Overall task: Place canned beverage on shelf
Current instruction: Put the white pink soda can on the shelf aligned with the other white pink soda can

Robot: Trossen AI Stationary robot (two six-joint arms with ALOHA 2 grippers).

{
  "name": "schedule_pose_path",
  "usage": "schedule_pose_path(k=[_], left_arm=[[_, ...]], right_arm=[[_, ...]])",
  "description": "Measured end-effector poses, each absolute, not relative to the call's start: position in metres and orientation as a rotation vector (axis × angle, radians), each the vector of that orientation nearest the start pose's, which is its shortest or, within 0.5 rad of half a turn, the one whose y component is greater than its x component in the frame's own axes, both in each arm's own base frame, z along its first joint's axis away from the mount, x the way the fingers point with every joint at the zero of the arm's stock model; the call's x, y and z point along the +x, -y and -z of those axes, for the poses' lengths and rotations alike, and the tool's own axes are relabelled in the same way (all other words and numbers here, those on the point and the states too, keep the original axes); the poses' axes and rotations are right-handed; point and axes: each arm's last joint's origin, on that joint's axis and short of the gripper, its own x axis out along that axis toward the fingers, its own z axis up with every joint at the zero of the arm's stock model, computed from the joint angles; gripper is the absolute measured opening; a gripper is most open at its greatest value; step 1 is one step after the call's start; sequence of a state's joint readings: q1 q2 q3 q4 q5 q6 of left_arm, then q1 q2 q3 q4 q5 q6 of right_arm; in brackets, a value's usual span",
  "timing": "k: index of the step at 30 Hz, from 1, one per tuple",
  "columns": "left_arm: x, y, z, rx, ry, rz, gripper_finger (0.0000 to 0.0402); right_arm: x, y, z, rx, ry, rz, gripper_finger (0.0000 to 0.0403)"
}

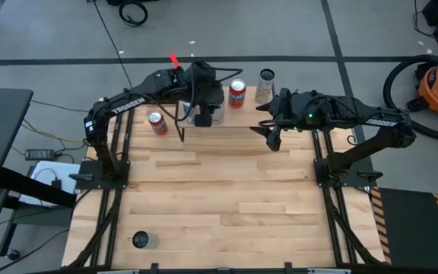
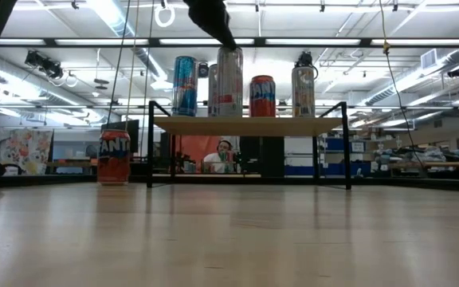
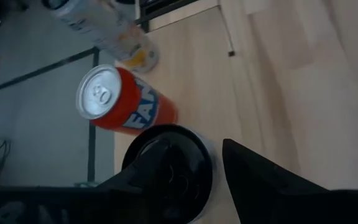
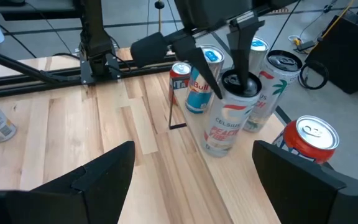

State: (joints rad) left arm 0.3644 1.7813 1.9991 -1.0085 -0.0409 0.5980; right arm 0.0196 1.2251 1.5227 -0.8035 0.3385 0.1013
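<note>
The shelf (image 2: 249,125) stands at the table's far edge and carries a blue can (image 2: 185,85), an orange can (image 2: 262,96) and a silver can (image 2: 303,90). Among them is a tall white canned beverage (image 2: 229,84), with my left gripper (image 2: 226,41) shut on its top from above. In the right wrist view this white can (image 4: 225,124) stands beside the blue one. Another orange can (image 2: 114,157) stands upright on the tabletop left of the shelf. My right gripper (image 1: 272,137) hovers open above the table, right of the shelf, holding nothing. My left gripper pinches the white can's top end between its two fingers, one on each side of the rim (image 3: 211,182). The fingers (image 4: 211,78) slant down onto it from above and from the table's left. The can stands about upright with its base level with the shelf board; whether it rests there I cannot tell.
A further can (image 4: 180,78) stands behind the blue one. One more can (image 1: 141,240) stands near the table's front left corner. The shelf's thin black legs (image 2: 150,143) reach down to the tabletop. Bare wood (image 1: 226,190) spreads between the arms toward the near edge.
</note>
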Motion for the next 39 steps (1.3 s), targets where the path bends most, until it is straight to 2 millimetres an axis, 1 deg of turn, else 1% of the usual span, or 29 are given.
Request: schedule_pose_path(k=[4, 12, 17, 21, 32, 39], left_arm=[[0.341, -0.137, -0.404, 0.473, -0.864, -0.052, 0.0155], [0.334, -0.15, -0.405, 0.522, -0.859, 0.005, 0.0155], [0.329, -0.155, -0.404, 0.58, -0.876, 0.05, 0.0155], [0.325, -0.156, -0.405, 0.608, -0.874, 0.099, 0.0155], [0.318, -0.158, -0.403, 0.75, -0.889, 0.224, 0.0156], [0.309, -0.166, -0.405, 0.808, -0.894, 0.257, 0.0156]], right_arm=[[0.231, 0.005, -0.435, 0.009, -0.478, 0.337, 0.0336], [0.231, 0.005, -0.436, 0.036, -0.472, 0.343, 0.0336], [0.231, 0.005, -0.436, 0.039, -0.471, 0.343, 0.0336], [0.231, 0.005, -0.436, 0.039, -0.471, 0.344, 0.0336], [0.231, 0.005, -0.436, 0.065, -0.466, 0.35, 0.0336], [0.231, 0.005, -0.436, 0.064, -0.465, 0.349, 0.0336]])
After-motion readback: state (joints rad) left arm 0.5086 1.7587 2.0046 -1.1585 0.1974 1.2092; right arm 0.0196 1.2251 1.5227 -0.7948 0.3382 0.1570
